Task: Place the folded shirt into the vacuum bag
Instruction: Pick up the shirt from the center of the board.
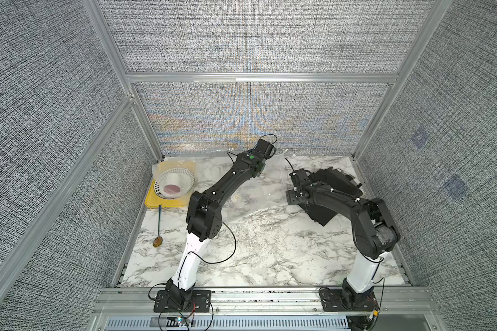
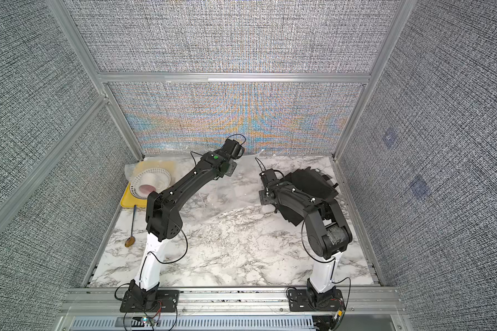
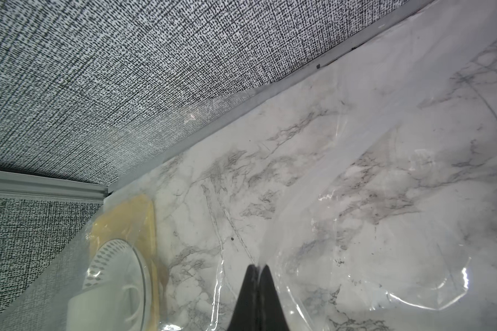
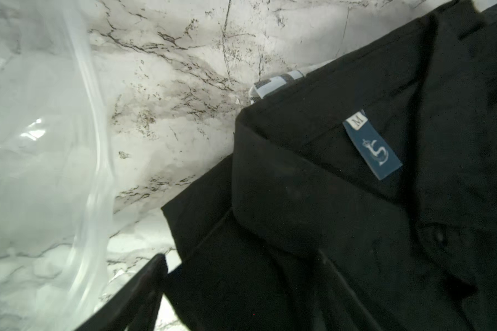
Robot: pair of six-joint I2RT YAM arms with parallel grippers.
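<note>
— Where's the bag?
— The large, clear, crinkly plastic vacuum bag (image 1: pixel 267 183) (image 2: pixel 236 183) is spread along the marble tabletop's (image 1: pixel 270 252) far edge, partly lifted by the left tool. One end is draped over the yellow tray (image 1: pixel 152 202) and the white slotted basket (image 1: pixel 160 189) in the far left corner.
— And the shirt?
— The folded black shirt (image 1: pixel 333 180) (image 4: pixel 327 200) is outside the bag, just beside it, near the far right corner.
— The tools?
— The left tool (image 3: pixel 258 269) is pinching bag film, its arm stretched far. The right tool (image 1: pixel 296 192) hangs spread at the shirt's collar.
</note>
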